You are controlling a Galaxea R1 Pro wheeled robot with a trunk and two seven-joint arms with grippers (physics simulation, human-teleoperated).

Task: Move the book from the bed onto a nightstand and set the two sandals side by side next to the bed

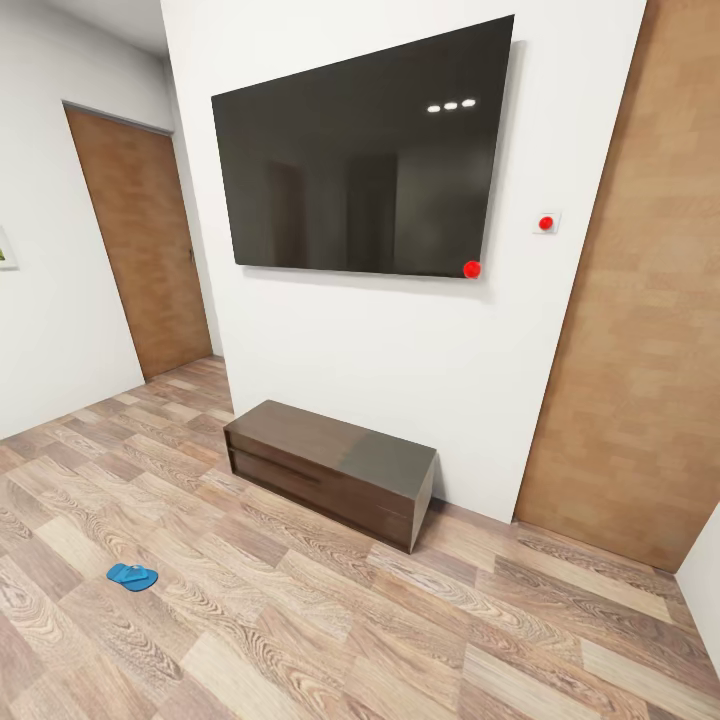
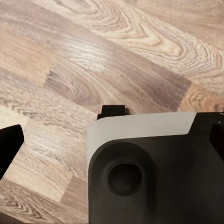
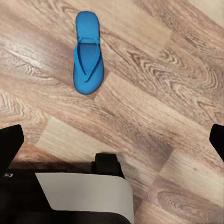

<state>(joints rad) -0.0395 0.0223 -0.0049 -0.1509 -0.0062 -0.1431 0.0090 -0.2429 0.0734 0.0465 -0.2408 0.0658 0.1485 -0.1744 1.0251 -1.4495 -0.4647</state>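
Sandal (image 1: 132, 576) flat on plank floor (image 1: 300, 620) left of my bench (image 1: 330, 470); both grippers' fingertips spread apart, holding nothing.

The left gripper (image 2: 112, 135) points down. One dark fingertip (image 2: 9, 144) shows at one edge of the left wrist view and the other at the far edge, so the two are spread wide with nothing between them. A grey and black part of the robot's body (image 2: 149, 172) sits below it.

The right gripper (image 3: 112, 140) points down too. Its dark fingertips (image 3: 9, 144) are also far apart and hold nothing. A pale body part (image 3: 84, 196) shows under it.
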